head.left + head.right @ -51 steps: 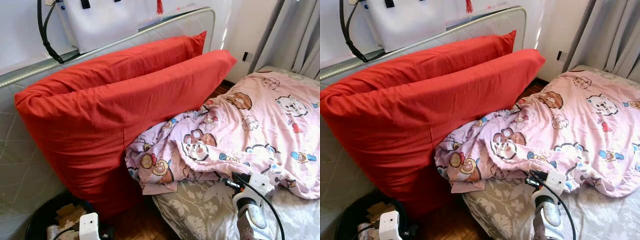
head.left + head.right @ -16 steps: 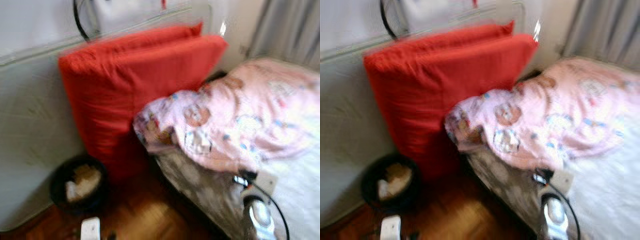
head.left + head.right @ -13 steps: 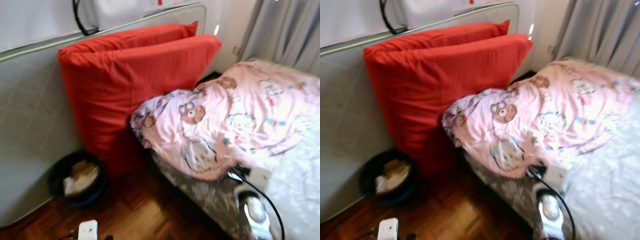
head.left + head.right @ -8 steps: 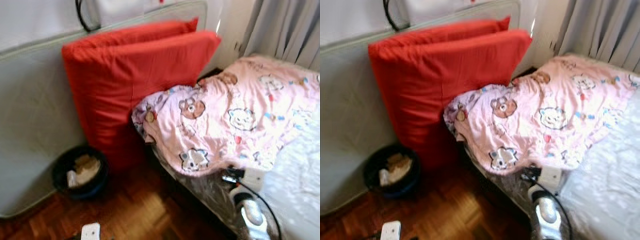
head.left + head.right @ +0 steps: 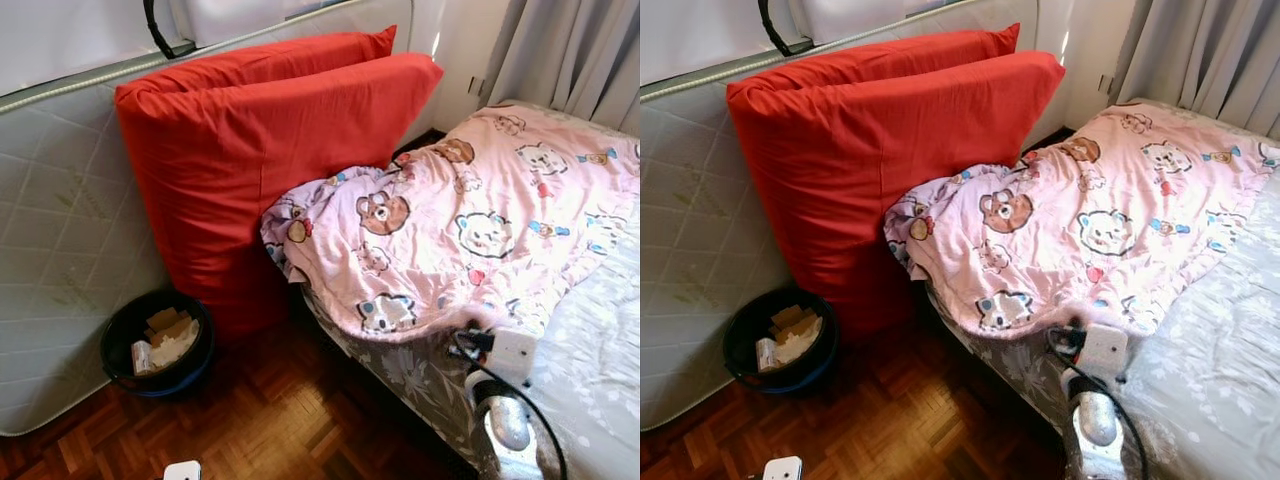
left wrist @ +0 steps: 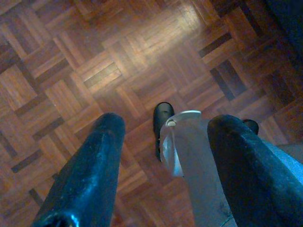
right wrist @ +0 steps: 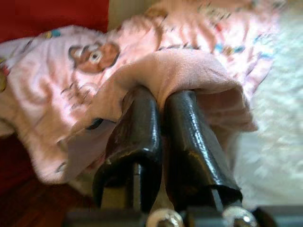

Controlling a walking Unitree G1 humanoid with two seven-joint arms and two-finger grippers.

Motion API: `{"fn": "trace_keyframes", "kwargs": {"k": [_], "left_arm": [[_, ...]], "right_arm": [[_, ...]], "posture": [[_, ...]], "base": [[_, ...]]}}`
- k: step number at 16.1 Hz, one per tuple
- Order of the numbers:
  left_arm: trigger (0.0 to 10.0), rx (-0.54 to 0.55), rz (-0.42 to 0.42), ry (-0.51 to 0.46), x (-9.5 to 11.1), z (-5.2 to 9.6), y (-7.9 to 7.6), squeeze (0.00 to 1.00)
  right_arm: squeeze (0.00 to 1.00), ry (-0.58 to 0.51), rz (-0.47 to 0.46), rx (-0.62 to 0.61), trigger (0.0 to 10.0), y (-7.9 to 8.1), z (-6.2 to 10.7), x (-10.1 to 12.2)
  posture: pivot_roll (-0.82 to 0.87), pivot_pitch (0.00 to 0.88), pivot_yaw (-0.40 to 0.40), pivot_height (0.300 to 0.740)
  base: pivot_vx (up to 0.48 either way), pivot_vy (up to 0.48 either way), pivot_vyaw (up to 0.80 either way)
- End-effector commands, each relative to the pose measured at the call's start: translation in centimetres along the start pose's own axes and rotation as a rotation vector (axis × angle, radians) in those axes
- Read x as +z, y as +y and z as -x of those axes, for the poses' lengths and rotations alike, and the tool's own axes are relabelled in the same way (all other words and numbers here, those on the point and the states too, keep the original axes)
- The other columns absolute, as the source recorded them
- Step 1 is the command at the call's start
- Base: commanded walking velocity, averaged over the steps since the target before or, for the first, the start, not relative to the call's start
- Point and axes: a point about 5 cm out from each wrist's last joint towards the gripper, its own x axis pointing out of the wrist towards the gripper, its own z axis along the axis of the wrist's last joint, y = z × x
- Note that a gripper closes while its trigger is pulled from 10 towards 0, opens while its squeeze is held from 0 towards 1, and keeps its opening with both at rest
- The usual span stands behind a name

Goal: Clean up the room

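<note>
A pink blanket with cartoon bears [image 5: 480, 210] lies spread over the bed [image 5: 1230, 340], its near edge at the bed's side. In the right wrist view my right gripper [image 7: 163, 94] is shut on a fold of that pink blanket [image 7: 184, 71]. My right arm [image 5: 500, 420] reaches up from the lower right to the blanket's edge. One big red cushion [image 5: 270, 150], folded double, leans upright beside the bed. My left gripper [image 6: 161, 161] hangs open over the parquet floor [image 6: 118, 61], nothing between its fingers.
A grey quilted mattress [image 5: 60, 200] stands on edge against the wall behind the cushion. A black bin [image 5: 158, 340] with paper scraps sits on the floor at its foot. Grey curtains [image 5: 570, 50] hang at the back right. Parquet floor [image 5: 280, 420] lies between me and the bed.
The camera has pulled back, so floor and bin now show. The blanket, bunched by the cushion earlier, now lies flatter with its edge drawn toward me in the right gripper.
</note>
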Motion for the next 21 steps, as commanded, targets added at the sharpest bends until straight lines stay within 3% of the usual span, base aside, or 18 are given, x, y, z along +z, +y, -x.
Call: {"fn": "trace_keyframes", "kwargs": {"k": [1,5,9,11,16,21], "left_arm": [[10.0,0.004,-0.014,0.034,-0.8,0.2,0.4,0.0],[10.0,0.014,-0.025,0.051,-0.7,0.3,1.2,0.0],[10.0,0.015,-0.036,0.064,-0.9,0.4,1.4,0.0],[10.0,0.009,-0.048,0.067,-1.0,0.4,1.3,0.0],[10.0,0.006,-0.058,0.077,-1.1,0.3,1.0,0.0],[10.0,0.007,-0.063,0.074,-1.0,0.3,0.9,0.0]], "right_arm": [[0.0,-0.049,0.022,0.002,10.0,0.1,-0.1,0.7],[0.0,-0.004,0.037,0.018,10.0,0.5,0.7,-0.3],[0.0,0.179,0.004,-0.008,10.0,0.3,1.8,-3.1],[0.0,0.336,-0.034,-0.001,10.0,0.3,2.8,-5.3],[0.0,0.558,0.004,0.024,10.0,-0.2,4.8,-8.2],[0.0,0.687,-0.031,0.012,10.0,-1.1,6.5,-9.9]], "posture": [[-0.02,0.055,0.021,0.74],[-0.02,0.055,0.019,0.74],[-0.02,0.055,0.018,0.74],[-0.02,0.055,0.017,0.74],[-0.02,0.057,0.017,0.74],[-0.02,0.055,0.02,0.74]], "base": [[0.0,0.0,0.0],[0.0,0.0,0.0],[0.0,0.0,0.0],[0.0,0.0,0.0],[0.0,0.0,0.0],[0.0,0.0,0.0]]}}
